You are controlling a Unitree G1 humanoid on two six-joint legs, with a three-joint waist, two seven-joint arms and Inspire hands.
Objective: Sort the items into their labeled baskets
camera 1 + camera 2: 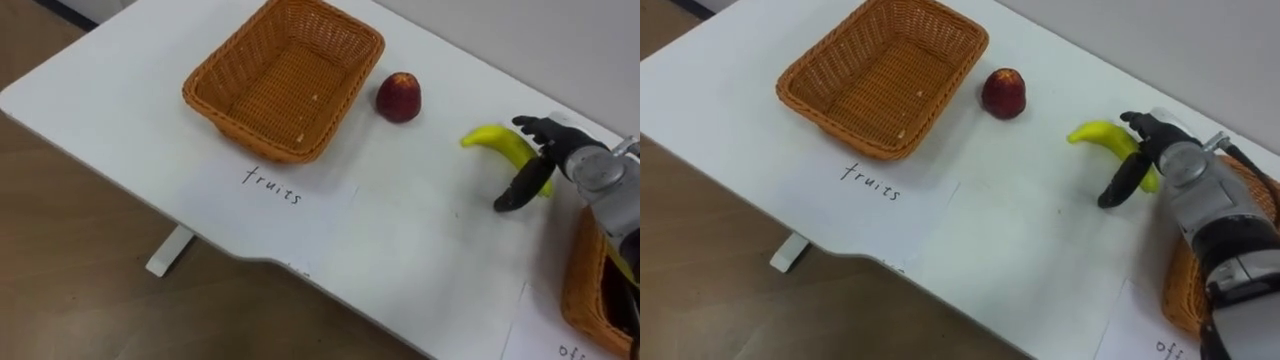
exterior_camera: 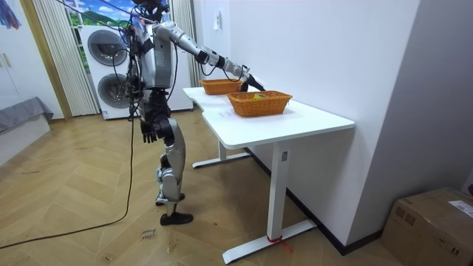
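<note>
With the right hand's thumb and fingers spread astride the curved yellow banana lying on the white table, close them evenly round its middle before lifting it toward the empty woven wicker fruit basket.

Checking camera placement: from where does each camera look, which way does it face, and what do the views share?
Left eye view: on the head, looking down at the table; right hand at the banana shows.
Right eye view: just beside it, same downward look; right hand and forearm show.
Room view: off in the room, facing the table; whole robot, left hand hanging.
Shared by both eyes: basket, apple, banana.
</note>
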